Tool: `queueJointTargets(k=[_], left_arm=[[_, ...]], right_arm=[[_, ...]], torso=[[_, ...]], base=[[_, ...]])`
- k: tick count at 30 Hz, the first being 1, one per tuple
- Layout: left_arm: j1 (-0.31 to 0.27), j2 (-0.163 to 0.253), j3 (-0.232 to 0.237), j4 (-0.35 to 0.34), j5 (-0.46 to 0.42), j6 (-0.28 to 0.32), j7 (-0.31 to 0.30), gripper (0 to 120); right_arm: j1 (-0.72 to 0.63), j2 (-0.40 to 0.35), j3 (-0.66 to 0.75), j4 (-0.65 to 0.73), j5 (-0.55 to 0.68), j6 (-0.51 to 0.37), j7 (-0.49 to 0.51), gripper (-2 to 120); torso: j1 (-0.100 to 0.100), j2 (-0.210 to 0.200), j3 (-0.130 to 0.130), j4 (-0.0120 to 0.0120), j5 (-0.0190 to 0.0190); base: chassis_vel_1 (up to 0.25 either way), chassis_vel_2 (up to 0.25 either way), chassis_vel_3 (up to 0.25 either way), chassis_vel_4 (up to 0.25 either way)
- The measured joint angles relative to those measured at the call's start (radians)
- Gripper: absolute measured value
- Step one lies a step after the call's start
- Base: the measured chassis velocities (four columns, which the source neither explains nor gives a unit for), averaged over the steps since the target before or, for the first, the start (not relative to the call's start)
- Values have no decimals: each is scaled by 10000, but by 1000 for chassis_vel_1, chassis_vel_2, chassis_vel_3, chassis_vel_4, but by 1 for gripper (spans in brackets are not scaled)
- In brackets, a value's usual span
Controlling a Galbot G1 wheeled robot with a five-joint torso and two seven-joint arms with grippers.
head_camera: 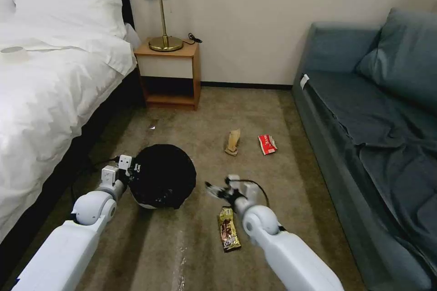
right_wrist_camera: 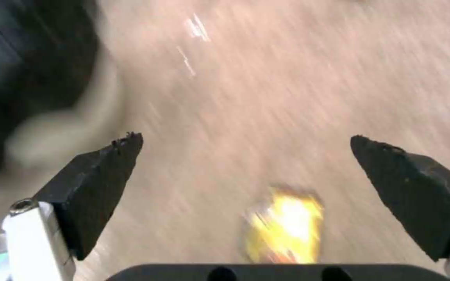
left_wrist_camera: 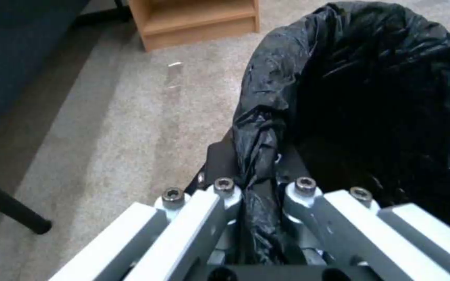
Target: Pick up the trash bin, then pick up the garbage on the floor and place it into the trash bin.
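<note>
Left pincer is clamped on the left rim of the trash bin; in the left wrist view the fingers pinch a fold of the black bag liner over the rim. Bin sits left of centre, between the bed and the litter, tilted so its mouth faces the camera; can't tell whether it's off the carpet.

Right pincer hangs just right of the bin, over the carpet, fingers wide apart and gripping nothing. Right wrist view is motion-blurred: both black pads spread, with the yellow-brown snack wrapper on the floor between them.

Garbage on the carpet:
- snack wrapper near, just left of the right arm's wrist
- crumpled tan paper bag farther out, centre
- red-and-white packet just right of the bag, near the sofa

Nightstand with lamp against the far wall.
</note>
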Motion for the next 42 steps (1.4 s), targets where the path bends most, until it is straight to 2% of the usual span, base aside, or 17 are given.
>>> queueJointTargets(k=[9, 19, 25, 32, 42], left_arm=[[-164, -175, 80, 157, 92, -7, -13, 4], [-152, -224, 49, 268, 198, -82, 41, 4], [-156, -233, 76, 217, 195, -59, 41, 4], [-36, -139, 39, 131, 161, -57, 53, 4], [14, 455, 80, -115, -280, 80, 40, 4]], right_arm=[[-705, 429, 220, -1559, -1313, 496, -519, 100], [-827, 762, 542, -2801, -1707, 1170, -1009, 100], [-881, 923, 638, -3036, -1866, 1267, -1126, 100], [-929, 1154, 758, -3401, -2075, 1438, -1264, 100], [-819, 1416, 972, -3932, -2354, 1703, -1484, 100]], torso=[[-1, 0, 0, 2, -2], [0, 1, 0, 3, -3], [1, 1, 1, 1, -5], [1, 0, 1, 0, -7], [0, 0, 0, -4, -16]], base=[[0, 0, 0, 0], [0, 0, 0, 0], [0, 0, 0, 0], [0, 0, 0, 0], [0, 0, 0, 0]])
